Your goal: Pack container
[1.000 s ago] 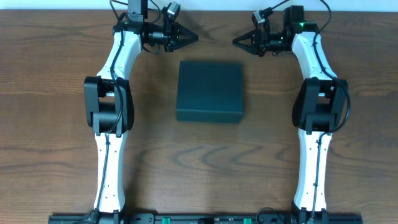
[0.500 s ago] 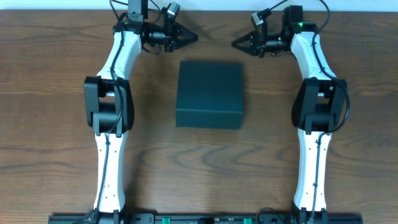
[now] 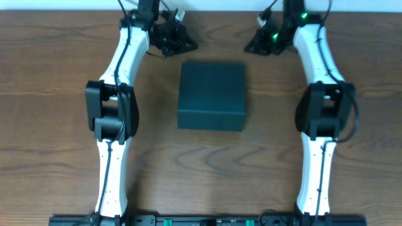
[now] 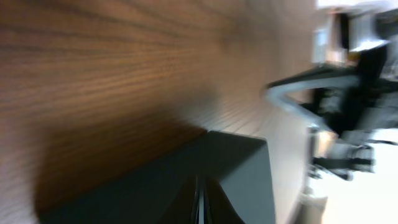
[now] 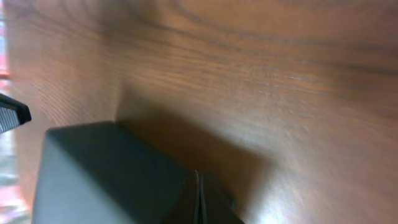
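Container [image 3: 211, 94] is sitting closed at the centre of the wooden desk [image 3: 50, 94]. Left gripper [image 3: 190, 44] is hanging at its 11 o'clock and right gripper [image 3: 249, 47] at its 1 o'clock, both apart from it. Each pair of jaws is pressing tight together, clenching nothing, tips angling toward the box.

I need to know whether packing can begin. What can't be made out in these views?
- Inside of the container: overhead view, hidden by its closed top.
- Which side its lid opens on: too small in the overhead view, and each wrist view shows only a corner.
- Jaw gap of the left gripper and right gripper: overhead view, dark and too small.
- Background equipment: left wrist view, motion blur.
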Action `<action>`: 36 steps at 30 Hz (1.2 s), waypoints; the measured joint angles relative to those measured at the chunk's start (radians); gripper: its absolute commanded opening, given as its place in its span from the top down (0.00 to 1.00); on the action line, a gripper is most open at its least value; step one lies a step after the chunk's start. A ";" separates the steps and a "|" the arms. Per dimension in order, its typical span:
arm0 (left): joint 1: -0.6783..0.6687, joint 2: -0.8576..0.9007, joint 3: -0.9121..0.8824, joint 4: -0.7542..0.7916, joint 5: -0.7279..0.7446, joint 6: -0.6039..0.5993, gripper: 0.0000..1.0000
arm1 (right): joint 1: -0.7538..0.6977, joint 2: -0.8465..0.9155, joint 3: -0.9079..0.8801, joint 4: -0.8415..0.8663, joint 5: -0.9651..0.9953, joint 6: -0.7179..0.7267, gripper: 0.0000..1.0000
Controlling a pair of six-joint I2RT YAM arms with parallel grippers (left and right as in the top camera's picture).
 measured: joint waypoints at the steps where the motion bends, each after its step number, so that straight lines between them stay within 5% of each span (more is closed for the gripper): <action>1: -0.009 -0.036 0.000 -0.032 -0.034 0.040 0.94 | 0.000 -0.046 0.003 -0.039 0.024 -0.030 0.98; 12: -0.150 -0.155 0.023 -0.298 -0.225 0.338 0.94 | -0.024 -0.274 0.048 -0.478 0.142 -0.279 0.98; 20: -0.245 -0.147 0.022 -0.450 -0.256 0.446 0.94 | -0.034 -0.337 0.007 -0.536 0.144 -0.380 0.98; 36: -0.256 -0.147 -0.106 -0.471 -0.267 0.576 0.94 | -0.029 -1.062 -1.030 -0.023 0.032 -0.449 0.98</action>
